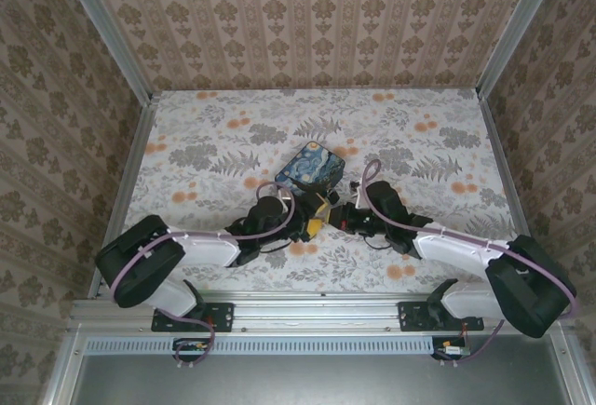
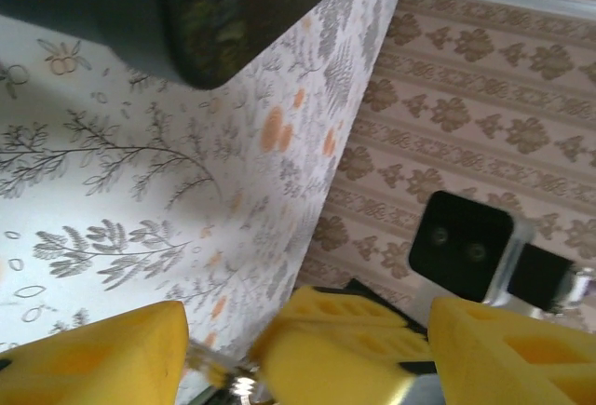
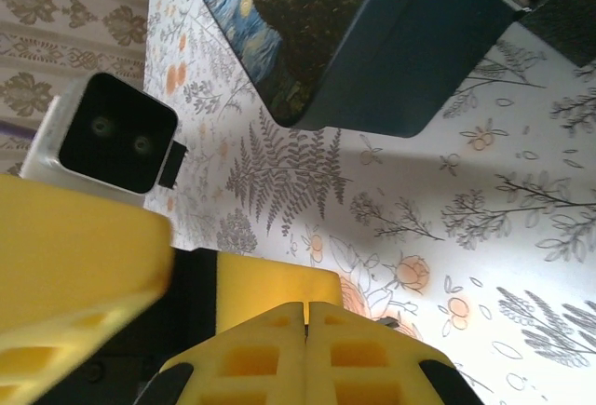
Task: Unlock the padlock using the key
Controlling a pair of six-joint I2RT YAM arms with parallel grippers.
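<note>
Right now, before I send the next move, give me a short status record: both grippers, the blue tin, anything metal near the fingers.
left gripper: mid-table, meeting the right one; fingers spread, grip unclear
right gripper: fingers pressed together, tips between the left fingers
metal piece: small, shiny, beside one left finger; key or padlock, cannot tell
blue tin: flat on the table, just beyond both grippers
table: floral cover

The padlock [image 3: 559,9], dark-bodied with a silvery shackle, lies on the floral table [image 3: 484,237] just beside the corner of the blue tin [image 3: 391,60], while the key [image 2: 219,368], a small blurred sliver of bright metal, pokes out of my right gripper [image 3: 307,317], fingers pinched together on it.
</note>
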